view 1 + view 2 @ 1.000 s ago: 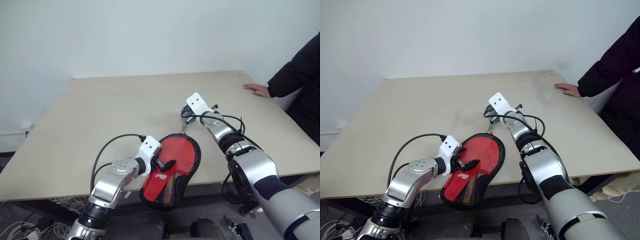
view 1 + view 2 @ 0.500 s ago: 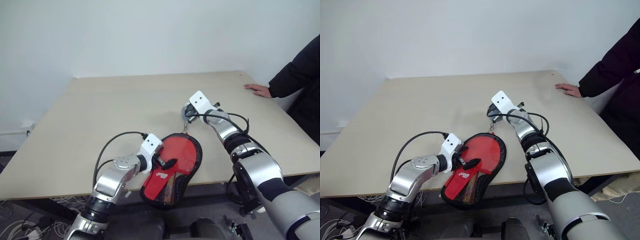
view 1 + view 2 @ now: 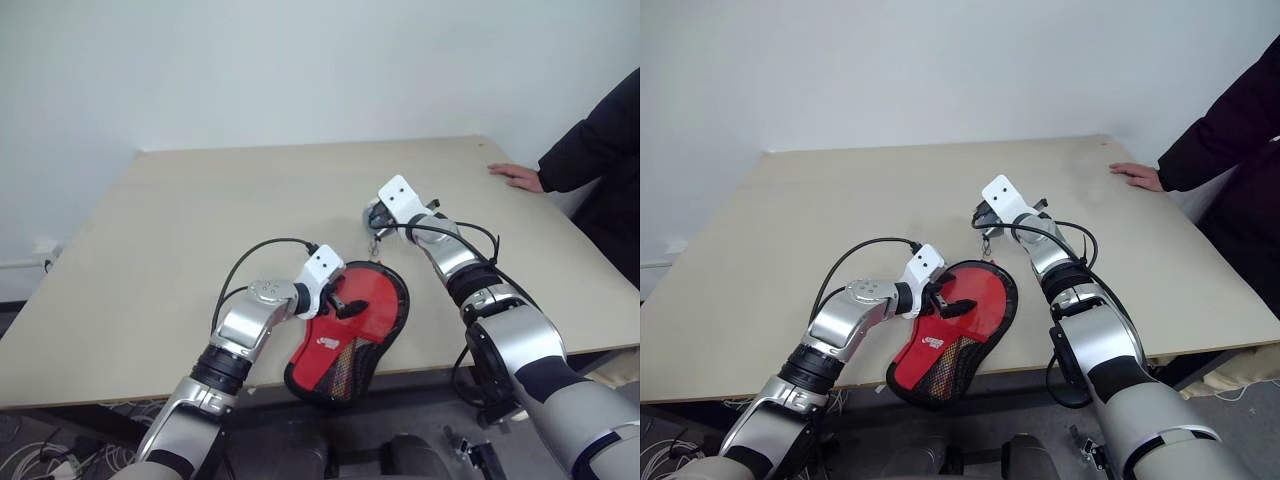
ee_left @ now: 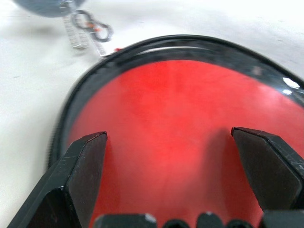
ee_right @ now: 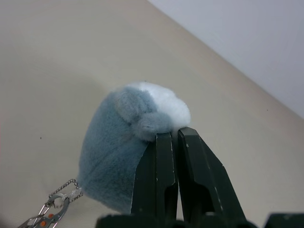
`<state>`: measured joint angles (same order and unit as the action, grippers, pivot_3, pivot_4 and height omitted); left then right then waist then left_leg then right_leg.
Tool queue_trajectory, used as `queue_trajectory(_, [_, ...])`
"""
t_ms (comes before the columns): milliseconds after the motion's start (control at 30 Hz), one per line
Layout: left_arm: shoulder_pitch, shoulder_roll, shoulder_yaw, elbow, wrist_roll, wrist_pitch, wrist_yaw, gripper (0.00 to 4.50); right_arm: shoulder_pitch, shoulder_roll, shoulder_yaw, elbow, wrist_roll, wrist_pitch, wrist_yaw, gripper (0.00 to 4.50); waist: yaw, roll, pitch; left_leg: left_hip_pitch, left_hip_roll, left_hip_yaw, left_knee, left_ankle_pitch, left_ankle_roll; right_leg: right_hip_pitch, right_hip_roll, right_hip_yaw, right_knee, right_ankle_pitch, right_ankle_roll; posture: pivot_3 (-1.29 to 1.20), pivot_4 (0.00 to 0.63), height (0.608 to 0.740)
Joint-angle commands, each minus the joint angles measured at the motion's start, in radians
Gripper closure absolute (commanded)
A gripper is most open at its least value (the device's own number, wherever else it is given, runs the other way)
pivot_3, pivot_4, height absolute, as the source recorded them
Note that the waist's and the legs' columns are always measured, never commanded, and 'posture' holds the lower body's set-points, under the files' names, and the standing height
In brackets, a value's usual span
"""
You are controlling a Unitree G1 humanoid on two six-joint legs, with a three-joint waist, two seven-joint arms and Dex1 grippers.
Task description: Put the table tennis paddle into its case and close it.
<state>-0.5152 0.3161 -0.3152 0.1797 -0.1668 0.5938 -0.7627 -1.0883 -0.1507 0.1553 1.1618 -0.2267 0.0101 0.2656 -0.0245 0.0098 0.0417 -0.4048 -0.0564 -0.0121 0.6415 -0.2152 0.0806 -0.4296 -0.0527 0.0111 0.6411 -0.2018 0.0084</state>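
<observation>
Red case (image 3: 350, 325) lying at the bench's (image 3: 200, 220) near edge, paddle seemingly inside. Left claw (image 4: 178, 180) hovering wide open and empty over it. Right claw (image 5: 176, 137) pinching shut on grey plush zip charm (image 5: 128, 142). Probably zipping remaining.

small white logo print on the red case (image 3: 345, 330) (too small to read), no other markings

A bare lab-like room: plain white wall (image 3: 300, 60), light wooden table (image 3: 200, 220), loose cables on floor (image 3: 40, 450).
</observation>
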Motion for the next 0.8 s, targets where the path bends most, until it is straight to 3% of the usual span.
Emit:
queue_trajectory(33, [-0.037, 0.009, -0.005, 0.001, 0.014, -0.023, -0.034, 0.00, -0.025, -0.013, -0.023, -0.058, 0.019, -0.002, -0.004, 4.48, 0.000, 0.000, 0.000, -0.001, 0.000, 0.000, 0.000, 0.000, 0.000, -0.001, 0.000, 0.000, 0.000, 0.000, 0.000, 0.00, 0.000, 0.721])
queue_trajectory(467, [-0.074, 0.010, -0.058, 0.094, 0.096, -0.036, -0.055, 0.00, 0.021, -0.060, 0.029, -0.065, -0.028, 0.017, 0.041, 4.48, 0.000, 0.000, 0.000, -0.002, 0.000, 0.000, 0.001, 0.000, 0.000, -0.001, 0.000, 0.000, 0.001, 0.000, 0.000, 0.00, 0.000, 0.721])
queue_trajectory(800, [-0.092, -0.012, -0.050, 0.122, 0.105, -0.031, -0.053, 0.00, 0.065, -0.174, 0.083, -0.110, -0.078, 0.014, 0.063, 4.48, 0.002, 0.000, 0.000, -0.002, -0.001, 0.000, 0.003, 0.002, 0.003, 0.001, -0.001, 0.000, 0.001, 0.001, 0.000, 0.00, 0.000, 0.721])
